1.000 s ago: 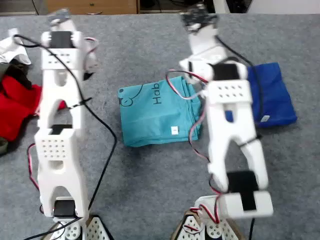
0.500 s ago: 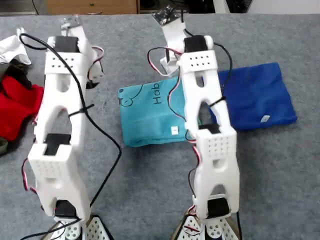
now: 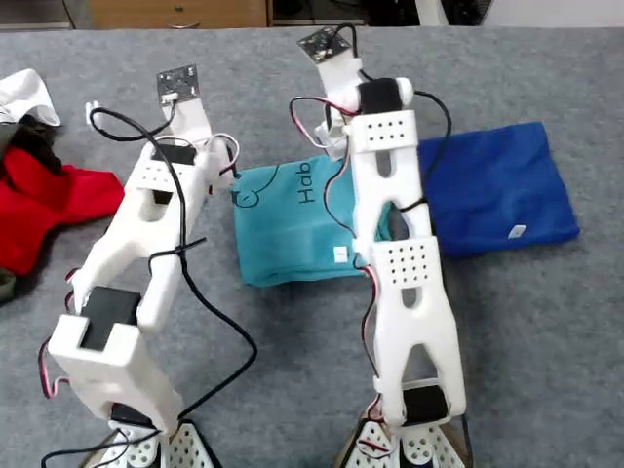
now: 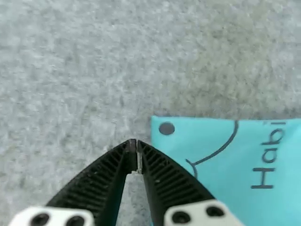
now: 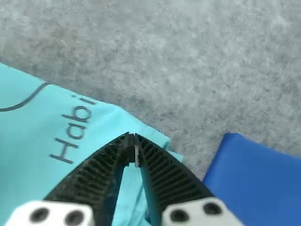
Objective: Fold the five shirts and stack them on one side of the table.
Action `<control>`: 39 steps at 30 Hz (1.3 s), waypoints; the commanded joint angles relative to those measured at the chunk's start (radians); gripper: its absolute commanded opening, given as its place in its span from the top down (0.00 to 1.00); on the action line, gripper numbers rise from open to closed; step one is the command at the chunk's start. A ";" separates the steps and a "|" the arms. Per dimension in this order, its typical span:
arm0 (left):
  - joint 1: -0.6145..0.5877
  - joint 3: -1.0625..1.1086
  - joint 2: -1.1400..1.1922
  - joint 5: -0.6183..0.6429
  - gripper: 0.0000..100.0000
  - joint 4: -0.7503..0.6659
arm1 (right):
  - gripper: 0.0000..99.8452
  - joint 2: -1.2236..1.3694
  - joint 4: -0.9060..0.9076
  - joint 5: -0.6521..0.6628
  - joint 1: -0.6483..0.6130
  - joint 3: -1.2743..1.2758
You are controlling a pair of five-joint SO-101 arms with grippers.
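Observation:
A folded teal shirt [image 3: 292, 224] lies at the table's middle, and a folded blue shirt [image 3: 497, 185] lies flat just to its right. A crumpled red shirt [image 3: 39, 200] sits at the left edge, with a white garment [image 3: 24, 90] and a dark one [image 3: 24, 136] behind it. My left gripper [image 4: 133, 143] is shut with nothing in it, its tips over the grey table just off a corner of the teal shirt [image 4: 225, 160]. My right gripper [image 5: 132, 139] is also shut, over the teal shirt's [image 5: 47, 136] far edge, with the blue shirt [image 5: 254, 179] close by.
The grey felt table [image 3: 546, 322] has free room in front of the shirts and along the back. Both white arms stretch from the near edge, and the right arm [image 3: 390, 195] covers the teal shirt's right part. Wooden furniture [image 3: 175, 12] stands beyond the far edge.
The left arm has swung right from the red shirt's side to the teal shirt's corner. The right arm has shifted left from above the blue shirt to over the teal shirt.

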 commanded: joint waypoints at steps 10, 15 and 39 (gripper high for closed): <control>0.044 -0.387 0.335 0.000 0.98 0.157 | 1.00 0.117 -0.089 0.009 0.070 -0.054; 0.051 -0.489 0.417 -0.003 0.98 0.238 | 1.00 0.140 -0.094 0.006 0.102 -0.058; 0.044 -0.451 0.374 -0.003 0.98 0.235 | 1.00 -0.549 0.048 0.233 0.088 0.266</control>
